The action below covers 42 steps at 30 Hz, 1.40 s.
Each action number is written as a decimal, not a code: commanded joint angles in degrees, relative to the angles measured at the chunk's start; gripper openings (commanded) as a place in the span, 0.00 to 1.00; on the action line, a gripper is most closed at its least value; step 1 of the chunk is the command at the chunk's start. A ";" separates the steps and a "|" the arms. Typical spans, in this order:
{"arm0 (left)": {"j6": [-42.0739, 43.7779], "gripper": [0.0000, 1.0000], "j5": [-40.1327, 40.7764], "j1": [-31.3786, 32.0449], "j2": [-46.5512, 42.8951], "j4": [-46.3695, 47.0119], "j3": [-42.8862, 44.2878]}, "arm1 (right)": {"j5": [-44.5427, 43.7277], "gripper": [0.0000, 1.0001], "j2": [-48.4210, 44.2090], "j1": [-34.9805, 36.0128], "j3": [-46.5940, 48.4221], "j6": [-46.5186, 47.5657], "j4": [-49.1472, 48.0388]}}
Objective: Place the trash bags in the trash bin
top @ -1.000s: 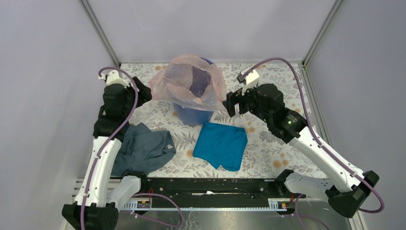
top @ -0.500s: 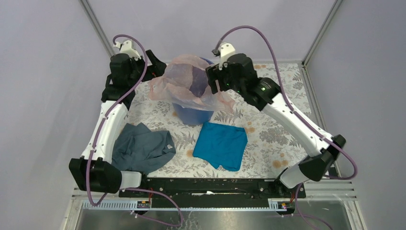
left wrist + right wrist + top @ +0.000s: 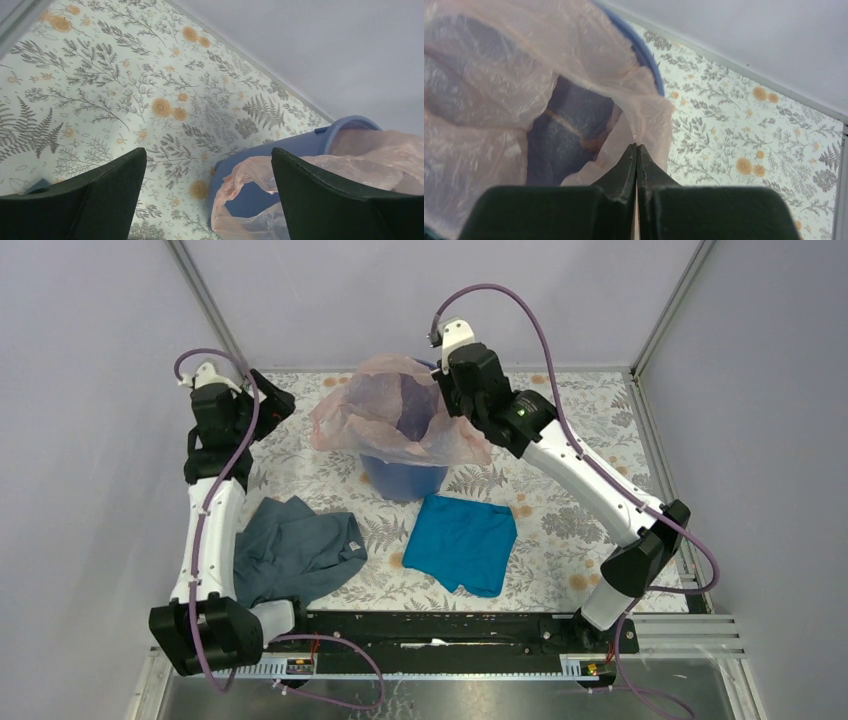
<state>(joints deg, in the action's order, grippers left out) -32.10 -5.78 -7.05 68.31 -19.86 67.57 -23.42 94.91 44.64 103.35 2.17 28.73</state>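
Observation:
The trash bin (image 3: pixel 405 478), a round blue bucket, stands at the back middle of the table. A thin pink see-through trash bag (image 3: pixel 385 420) is draped over its mouth and hangs down its sides. My right gripper (image 3: pixel 450 395) is at the bin's right rim. In the right wrist view its jaws (image 3: pixel 636 146) are shut, pinching a fold of the trash bag (image 3: pixel 489 90) just beside the bin's rim (image 3: pixel 646 55). My left gripper (image 3: pixel 272 405) hangs open to the left of the bin, apart from the bag. The left wrist view shows nothing between its fingers (image 3: pixel 100 195), with the bin (image 3: pixel 300 147) and bag (image 3: pixel 360 165) ahead on the right.
A teal cloth (image 3: pixel 460 540) lies in front of the bin and a grey cloth (image 3: pixel 295 550) lies near the left arm. The floral table cover (image 3: pixel 560 530) is bounded by grey walls and metal corner posts (image 3: pixel 205 310).
My right gripper moved up to the bin's right rim and shut on the bag. My left gripper opened wide and drew back to the left, away from the bag.

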 commanded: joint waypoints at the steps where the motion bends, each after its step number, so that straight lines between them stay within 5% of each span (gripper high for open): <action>1: -4.57 0.99 -6.26 -3.21 -2.18 5.06 -2.81 | 1.10 0.00 2.58 -3.51 5.81 0.41 -3.51; 6: -17.98 0.94 -29.76 -10.70 -1.59 23.15 -13.16 | 6.99 0.00 4.19 -6.55 8.02 -0.78 -2.99; 17: -37.70 0.97 -43.91 -11.34 4.57 54.79 -25.60 | 15.49 0.00 4.49 -10.05 6.07 -5.21 -4.50; 28: -27.24 0.72 -37.55 -10.50 2.79 37.08 -24.44 | 16.54 0.00 4.35 -10.92 6.44 -5.15 -5.28; 37: -26.72 0.78 -35.37 -6.64 3.84 38.76 -24.79 | 18.16 0.00 4.11 -11.07 6.11 -5.42 -6.08; 42: -28.36 0.61 -34.93 -4.32 9.66 41.99 -22.00 | 18.74 0.00 4.40 -11.15 6.33 -5.57 -6.54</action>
<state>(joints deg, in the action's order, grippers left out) -60.45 -42.15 -12.62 74.32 17.58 42.04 -6.09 99.44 33.95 108.86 -2.90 25.08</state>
